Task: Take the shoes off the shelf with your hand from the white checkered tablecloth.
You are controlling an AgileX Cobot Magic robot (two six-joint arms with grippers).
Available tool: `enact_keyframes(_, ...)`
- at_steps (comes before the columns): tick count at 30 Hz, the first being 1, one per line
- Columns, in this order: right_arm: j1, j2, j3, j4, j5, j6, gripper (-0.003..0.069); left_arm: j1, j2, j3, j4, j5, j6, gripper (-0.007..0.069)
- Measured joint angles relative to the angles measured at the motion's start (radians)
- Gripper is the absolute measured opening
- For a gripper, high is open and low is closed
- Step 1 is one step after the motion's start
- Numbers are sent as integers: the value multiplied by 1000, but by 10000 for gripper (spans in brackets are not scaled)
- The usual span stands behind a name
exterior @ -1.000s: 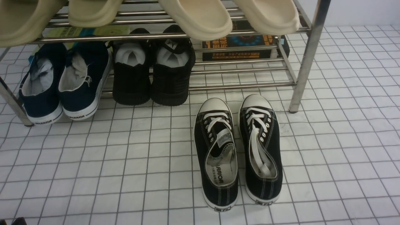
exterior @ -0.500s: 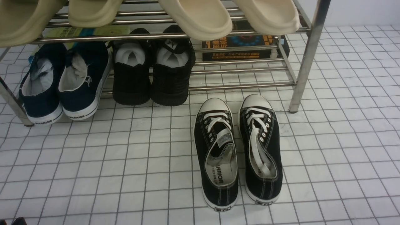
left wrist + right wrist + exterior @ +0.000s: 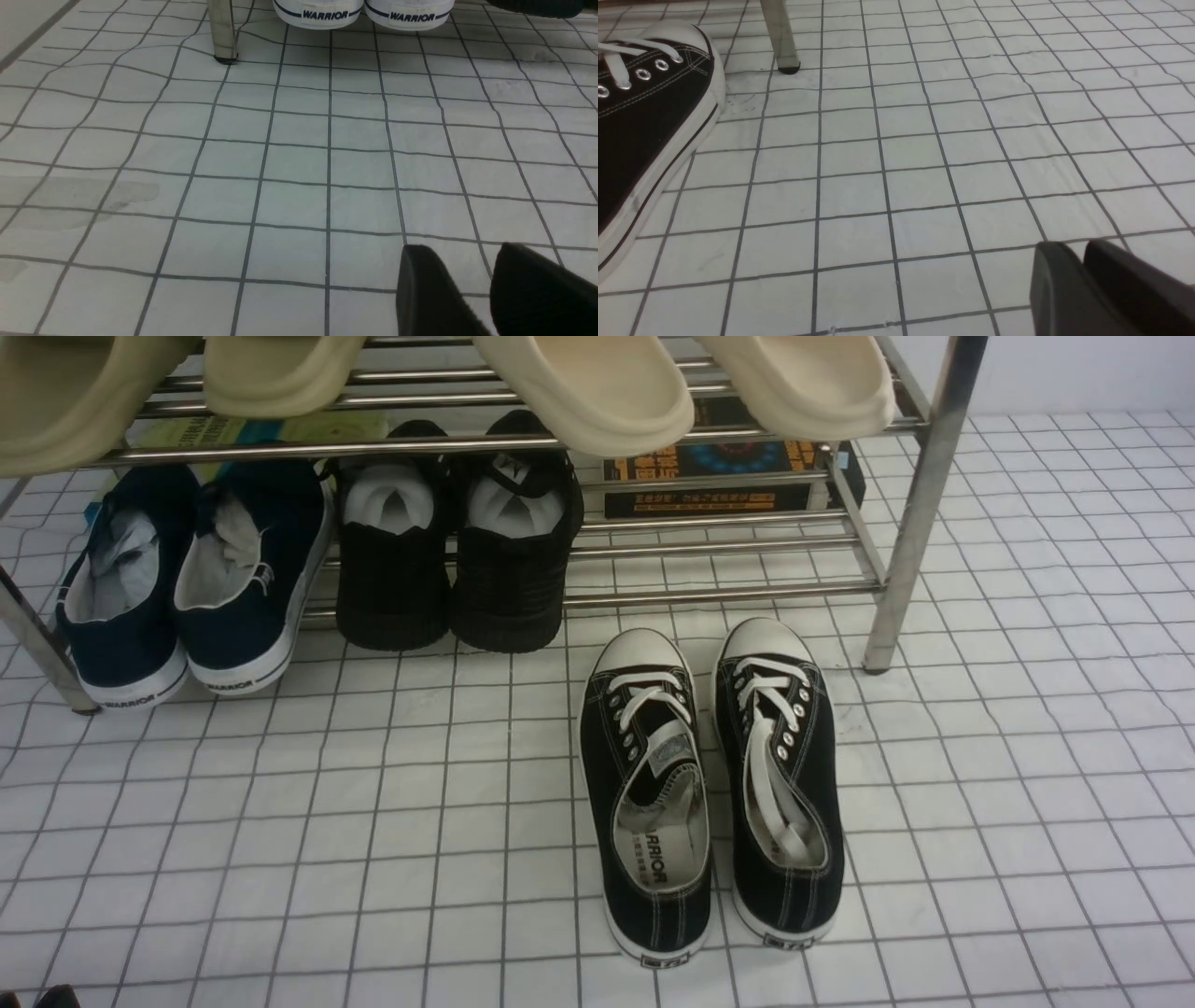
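Note:
The shoes, two black lace-up sneakers [image 3: 649, 784] [image 3: 780, 775] with white toe caps, stand side by side on the white checkered tablecloth [image 3: 373, 859]. They are just in front of the shelf [image 3: 920, 504], toes toward it. One shoe's toe [image 3: 649, 116] shows in the right wrist view beside a shelf post [image 3: 780, 37]. My right gripper [image 3: 1073, 242] hovers low over bare cloth, apart from that shoe, its jaws a narrow slit apart and empty. My left gripper [image 3: 465, 247] is open over bare cloth, holding nothing. Only the tips of my left gripper show in the front view.
On the shelf's bottom tier sit navy white-soled sneakers [image 3: 187, 579] and black shoes stuffed with white paper [image 3: 457, 551], with dark boxes [image 3: 728, 471] behind. Beige slippers [image 3: 597, 383] overhang from the tier above. The navy heels [image 3: 359, 11] and a shelf post [image 3: 223, 28] lie ahead of my left gripper.

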Motion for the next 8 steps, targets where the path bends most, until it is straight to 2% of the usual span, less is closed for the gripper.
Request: enact_keyframes(8, 0, 0, 0, 0, 0, 0, 105, 0, 0, 0, 0, 0, 0, 239)
